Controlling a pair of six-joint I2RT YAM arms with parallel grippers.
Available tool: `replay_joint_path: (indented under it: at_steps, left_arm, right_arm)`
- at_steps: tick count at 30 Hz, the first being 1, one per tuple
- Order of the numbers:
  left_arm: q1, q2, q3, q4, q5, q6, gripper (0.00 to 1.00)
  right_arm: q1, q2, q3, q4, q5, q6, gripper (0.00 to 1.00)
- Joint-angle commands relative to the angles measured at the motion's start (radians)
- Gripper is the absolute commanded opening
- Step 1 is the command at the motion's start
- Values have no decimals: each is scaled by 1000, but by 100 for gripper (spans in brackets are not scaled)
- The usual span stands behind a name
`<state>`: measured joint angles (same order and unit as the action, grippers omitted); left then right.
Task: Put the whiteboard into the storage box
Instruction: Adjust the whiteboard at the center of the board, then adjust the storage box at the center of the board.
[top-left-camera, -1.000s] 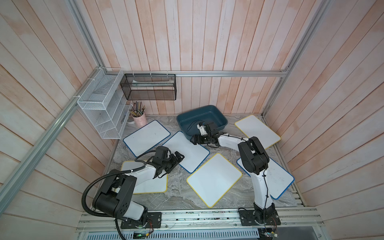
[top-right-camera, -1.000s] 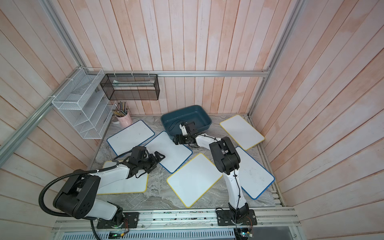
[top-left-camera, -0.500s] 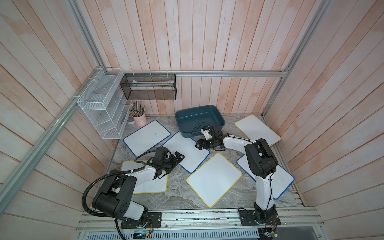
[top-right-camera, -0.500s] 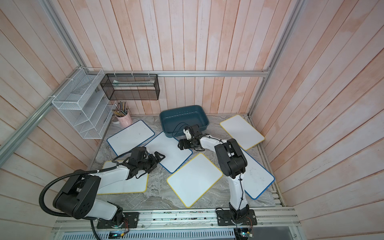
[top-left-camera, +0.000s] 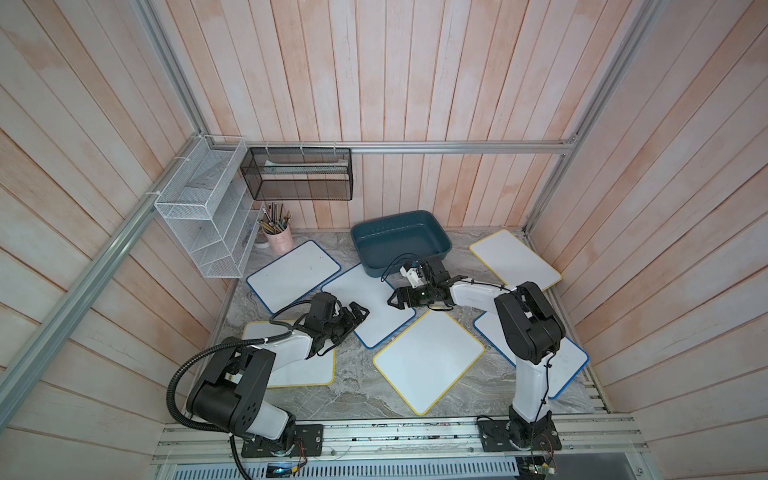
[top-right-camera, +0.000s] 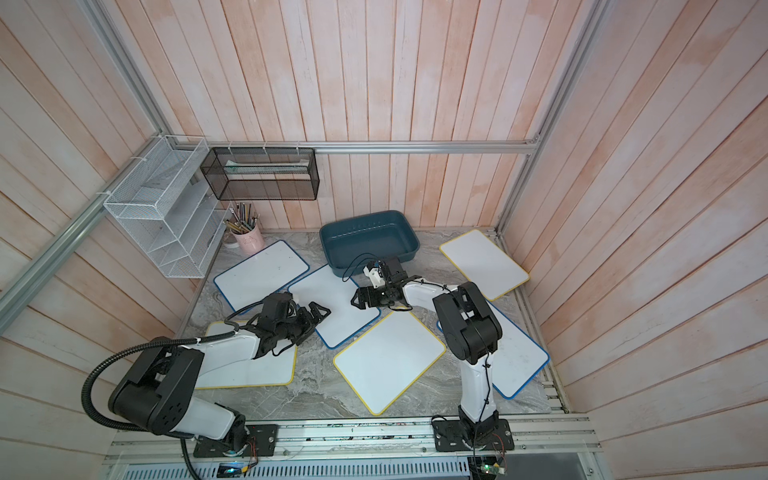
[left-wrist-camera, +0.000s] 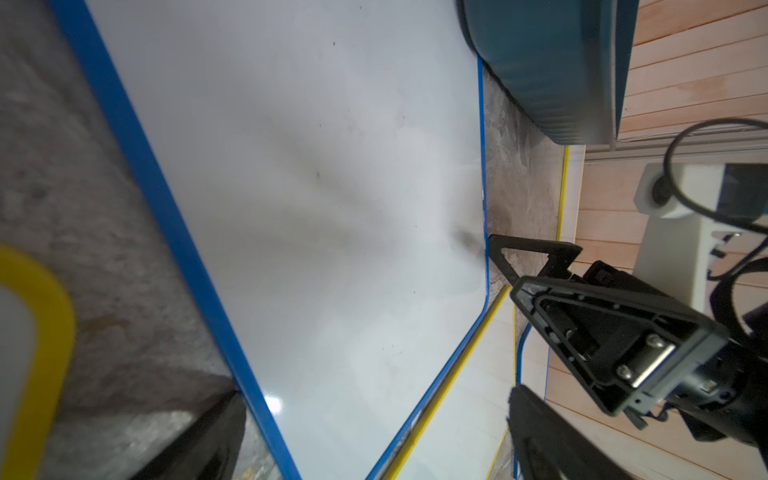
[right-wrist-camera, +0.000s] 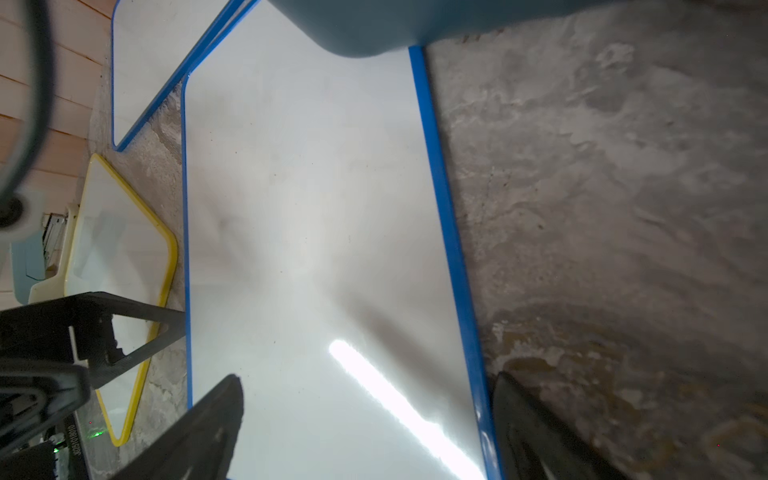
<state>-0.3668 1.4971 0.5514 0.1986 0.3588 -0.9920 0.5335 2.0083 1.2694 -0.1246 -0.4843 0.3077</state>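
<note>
Centrally, blue-rimmed whiteboard (top-left-camera: 353, 291) flat beside teal storage box (top-left-camera: 401, 241), left claw (top-left-camera: 360, 315) spread, right claw (top-left-camera: 391, 300) spread.

Free over the bare worktop (top-left-camera: 353, 386) near the front. Blocked at the middle board's (top-left-camera: 361, 286) far corner by the box (top-left-camera: 374, 259) lying over it. Open inside the box.

Wire basket (top-left-camera: 203, 216), mesh rack (top-left-camera: 297, 174), cup (top-left-camera: 280, 242) (pencils inside)
</note>
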Motion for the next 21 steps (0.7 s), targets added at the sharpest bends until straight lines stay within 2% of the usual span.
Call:
replay_joint_path:
  at_steps: [1,15,21]
  left_arm:
    - [-6,43,-18,-38,-3,6,100]
    - [-6,-19,-41,-69,-35,3,100]
    - [-6,-41,-48,-81,-44,1,100]
  right_arm:
    - [34,54,121,-87,13,-21,94]
    - [27,304,517,15,83,16,94]
    - [28,408,694,104,78,112,93]
